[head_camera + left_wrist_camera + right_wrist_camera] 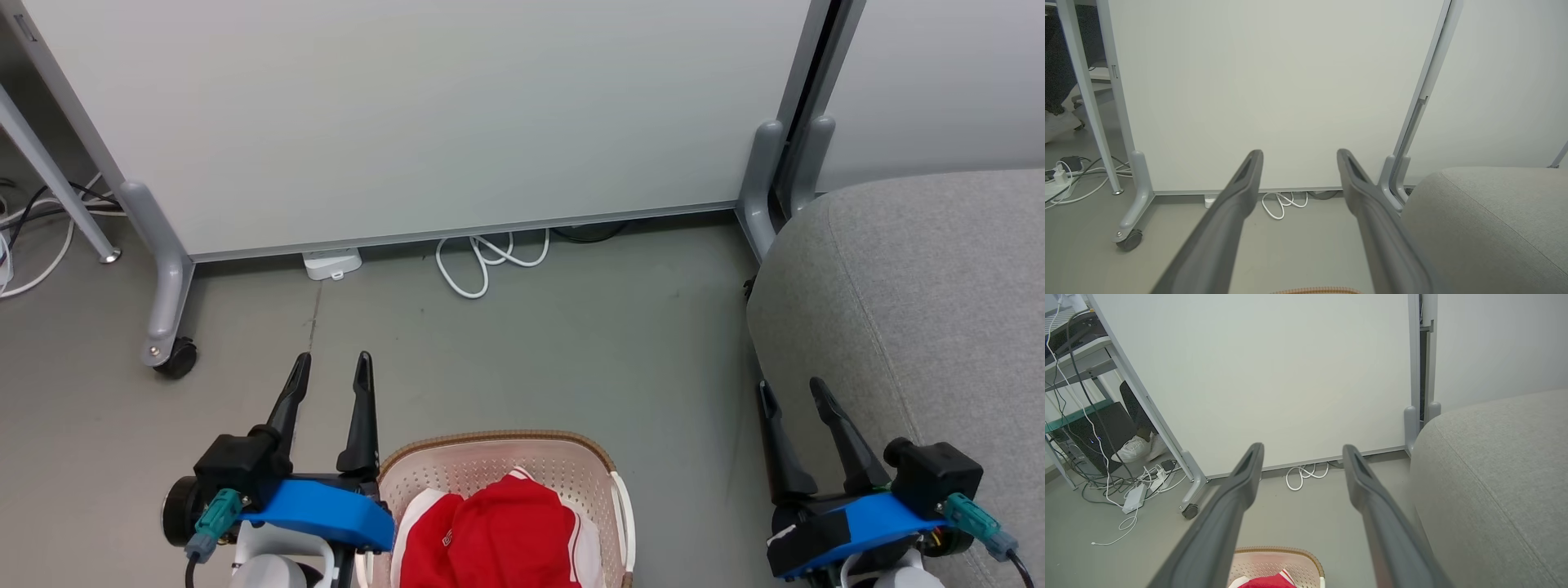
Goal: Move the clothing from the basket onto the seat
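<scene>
Clothing [498, 535] lies red inside the basket [490, 467], the left gripper [335, 367] just left of it, the right gripper [790, 390] well to its right beside the seat [922, 302], both with jaws apart and empty. Beyond the basket, the right wrist view adds a person's white shoe [1137, 448].

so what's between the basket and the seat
Bare grey floor, in the head view, between the basket and the seat; the open right gripper hangs over that gap by the seat's edge.
</scene>
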`<state>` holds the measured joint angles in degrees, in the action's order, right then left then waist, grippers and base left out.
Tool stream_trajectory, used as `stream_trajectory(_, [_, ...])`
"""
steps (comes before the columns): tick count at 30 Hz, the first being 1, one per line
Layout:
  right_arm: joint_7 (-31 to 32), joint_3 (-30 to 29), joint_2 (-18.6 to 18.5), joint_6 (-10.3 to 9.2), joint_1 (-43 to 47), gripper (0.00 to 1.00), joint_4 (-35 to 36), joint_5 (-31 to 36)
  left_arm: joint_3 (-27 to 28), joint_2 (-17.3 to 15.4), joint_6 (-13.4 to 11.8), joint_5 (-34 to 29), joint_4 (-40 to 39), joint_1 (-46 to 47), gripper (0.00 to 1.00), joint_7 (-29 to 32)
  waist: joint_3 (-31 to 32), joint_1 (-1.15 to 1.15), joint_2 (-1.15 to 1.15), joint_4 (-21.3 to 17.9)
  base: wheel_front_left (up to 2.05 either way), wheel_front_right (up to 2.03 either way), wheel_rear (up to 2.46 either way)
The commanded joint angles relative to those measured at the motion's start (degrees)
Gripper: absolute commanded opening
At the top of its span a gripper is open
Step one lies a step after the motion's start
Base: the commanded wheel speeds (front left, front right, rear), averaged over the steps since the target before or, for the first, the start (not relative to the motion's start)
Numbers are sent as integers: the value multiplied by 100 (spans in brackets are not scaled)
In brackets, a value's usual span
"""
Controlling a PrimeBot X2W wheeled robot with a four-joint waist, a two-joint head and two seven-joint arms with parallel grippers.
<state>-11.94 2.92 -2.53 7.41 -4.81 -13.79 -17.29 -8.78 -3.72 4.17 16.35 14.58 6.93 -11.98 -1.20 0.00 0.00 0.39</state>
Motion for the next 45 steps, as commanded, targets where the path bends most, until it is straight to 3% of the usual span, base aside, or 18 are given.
stream_trajectory(1, [-58, 24, -45, 11, -60, 100, 21, 132, -38, -8, 60, -143, 6, 92, 100, -52, 4, 0, 0, 0, 0, 0, 0])
stream_trajectory(27, [-338, 117, -49, 9, -62, 100, -333, 1249, -77, 65, 324, -955, 663, 161, 100, -331, 11, 0, 0, 17, 0, 0, 0])
stream_trajectory(45, [-330, 127, -48, 9, -78, 100, -433, 1220, -76, 83, 349, -740, 898, 174, 100, -330, -3, 0, 0, 23, 0, 0, 0])
